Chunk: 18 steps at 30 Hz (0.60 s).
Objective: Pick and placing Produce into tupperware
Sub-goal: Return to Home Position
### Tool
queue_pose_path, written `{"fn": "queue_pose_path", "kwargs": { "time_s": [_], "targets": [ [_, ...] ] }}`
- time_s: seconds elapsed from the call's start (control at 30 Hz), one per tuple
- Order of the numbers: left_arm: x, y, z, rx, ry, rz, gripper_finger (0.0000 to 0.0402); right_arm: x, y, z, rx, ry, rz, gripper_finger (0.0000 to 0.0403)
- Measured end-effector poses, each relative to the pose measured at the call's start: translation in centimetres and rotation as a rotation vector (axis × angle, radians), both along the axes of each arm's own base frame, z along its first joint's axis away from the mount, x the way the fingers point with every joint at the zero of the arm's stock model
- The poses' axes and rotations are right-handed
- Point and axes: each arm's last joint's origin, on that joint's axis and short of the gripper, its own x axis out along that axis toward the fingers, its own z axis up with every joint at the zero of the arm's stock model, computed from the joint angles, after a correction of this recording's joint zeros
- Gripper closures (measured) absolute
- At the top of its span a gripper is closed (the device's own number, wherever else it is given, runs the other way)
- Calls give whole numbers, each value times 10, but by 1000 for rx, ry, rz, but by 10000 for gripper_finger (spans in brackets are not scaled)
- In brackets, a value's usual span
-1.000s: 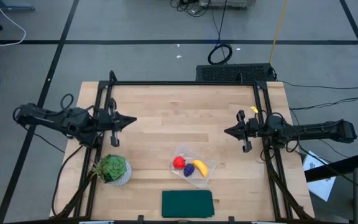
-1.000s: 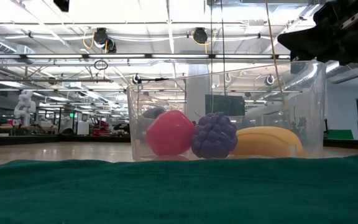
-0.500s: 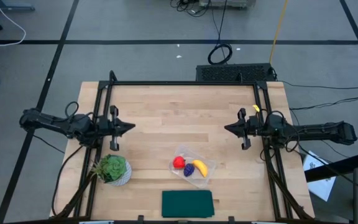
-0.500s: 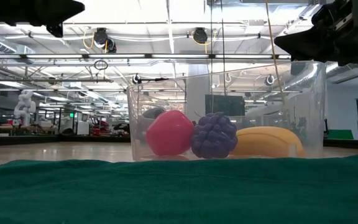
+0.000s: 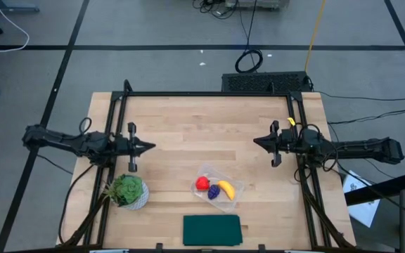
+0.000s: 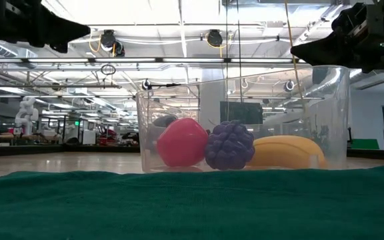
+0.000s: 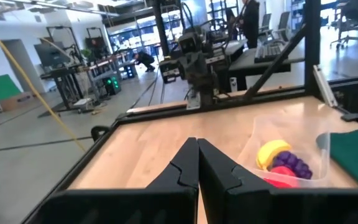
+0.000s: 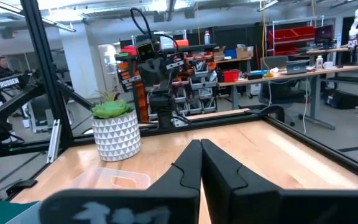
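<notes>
The clear tupperware point(image 5: 217, 188) stands on the wooden table near its front edge. Inside it, resting on its floor, are the round red fruit point(image 5: 202, 183), the purple grape bunch point(image 5: 214, 191) and the yellow banana point(image 5: 226, 189). The low view shows them side by side: red fruit point(image 6: 182, 142), grapes point(image 6: 230, 145), banana point(image 6: 287, 151). My left gripper point(image 5: 152, 147) hovers shut at the table's left side, pointing level toward the middle. My right gripper point(image 5: 255, 144) hovers shut at the right side, facing it. Both are well clear of the tupperware and hold nothing.
A leafy plant in a white pot point(image 5: 127, 191) stands at the near left, close below my left arm. A dark green cloth point(image 5: 212, 230) lies flat at the front edge, before the tupperware. Black frame rails point(image 5: 118, 119) run along the table's sides and back.
My left gripper has come down, still shut and pointing level; in the low view it has dropped into the picture's top left corner. The produce and tupperware have not moved.
</notes>
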Motion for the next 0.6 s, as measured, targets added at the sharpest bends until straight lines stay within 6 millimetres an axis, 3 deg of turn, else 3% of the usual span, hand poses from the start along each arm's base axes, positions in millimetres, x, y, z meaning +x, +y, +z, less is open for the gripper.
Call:
{"fn": "queue_pose_path", "kwargs": {
  "time_s": [0.6],
  "targets": [
    [-30, 11, 0, -32, -74, 55, 401, 0, -2, 0, -24, 2, -58, 403]
  ]
}}
